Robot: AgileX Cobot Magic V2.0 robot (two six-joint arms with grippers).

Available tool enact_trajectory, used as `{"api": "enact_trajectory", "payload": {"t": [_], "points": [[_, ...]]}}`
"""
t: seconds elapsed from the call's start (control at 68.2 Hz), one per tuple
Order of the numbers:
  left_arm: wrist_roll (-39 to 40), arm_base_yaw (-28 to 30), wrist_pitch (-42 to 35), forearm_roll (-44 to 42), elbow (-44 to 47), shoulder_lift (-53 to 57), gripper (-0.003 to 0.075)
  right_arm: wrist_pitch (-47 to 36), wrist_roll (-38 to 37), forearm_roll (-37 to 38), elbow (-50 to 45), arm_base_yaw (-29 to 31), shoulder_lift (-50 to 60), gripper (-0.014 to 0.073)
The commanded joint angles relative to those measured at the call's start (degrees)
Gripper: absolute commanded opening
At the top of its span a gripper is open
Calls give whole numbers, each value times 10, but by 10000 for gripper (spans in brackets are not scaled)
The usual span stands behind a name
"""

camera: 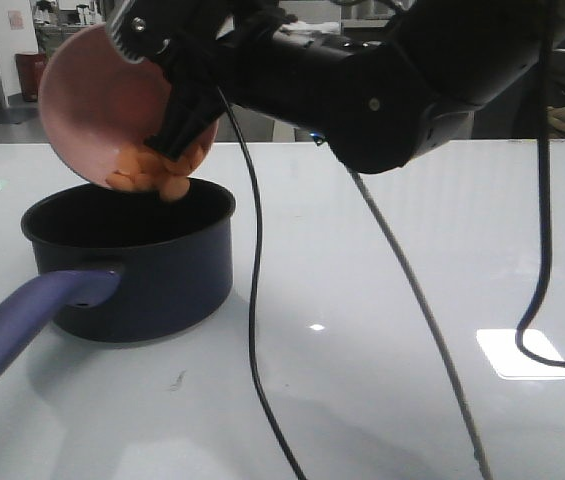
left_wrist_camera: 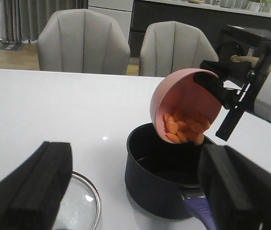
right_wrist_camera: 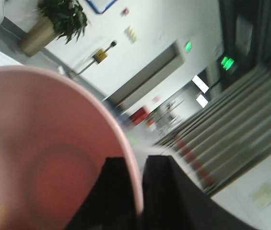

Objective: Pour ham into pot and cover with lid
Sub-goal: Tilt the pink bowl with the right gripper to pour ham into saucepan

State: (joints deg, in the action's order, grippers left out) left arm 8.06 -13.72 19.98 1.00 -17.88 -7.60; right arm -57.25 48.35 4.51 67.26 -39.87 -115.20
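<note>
Crossing the near table (camera: 382, 400) are three loose cables (camera: 254, 330), two black and one grey, drooping from the right arm above the glossy white surface. Behind them stands the pot (camera: 152, 270), dark navy, round and matte, with its long purple-blue handle (camera: 22, 320) reaching toward the camera and cut off at the frame edge. Beside the pot, the lid (left_wrist_camera: 77, 206) lies flat on the table; only part of its clear glass and metal rim shows, and its knob is hidden. The left gripper (left_wrist_camera: 130, 201) hovers near the lid with its black fingers wide apart, holding nothing. Above the pot, the right gripper (camera: 184, 125) is clamped on the rim of a smooth pink bowl (camera: 92, 95), one finger inside and one outside. The bowl is steeply tipped over the pot's mouth, and the ham (camera: 147, 178), small rounded orange pieces, is heaped at its lowest lip. Two grey padded chairs (left_wrist_camera: 85, 40) stand beyond the table.
</note>
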Motion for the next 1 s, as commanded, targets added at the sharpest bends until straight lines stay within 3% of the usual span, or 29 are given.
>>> {"api": "enact_trajectory", "payload": {"t": [0.0, 0.103, 0.469, 0.557, 0.66, 0.748, 0.865, 0.982], "points": [[2, -4, -46, 5, -16, -5, 572, -101, 90, 8, 14, -3, 24, 137], [2, -4, -46, 5, -16, -5, 572, -100, 119, 20, 14, -4, 23, 137], [2, -4, -46, 5, -16, -5, 572, -109, 103, 9, 14, -4, 22, 137], [2, -4, -46, 5, -16, -5, 572, -108, 12, -26, 16, -4, 22, 137], [2, -4, -46, 5, -16, -5, 572, -99, -210, -93, 21, -4, 26, 136], [2, -4, -46, 5, -16, -5, 572, -54, -330, -98, 22, -4, 38, 135], [2, -4, -46, 5, -16, -5, 572, 57, -398, -100, 23, -4, 65, 135], [2, -4, -46, 5, -16, -5, 572, 175, -407, -129, 24, -3, 101, 135]]}}
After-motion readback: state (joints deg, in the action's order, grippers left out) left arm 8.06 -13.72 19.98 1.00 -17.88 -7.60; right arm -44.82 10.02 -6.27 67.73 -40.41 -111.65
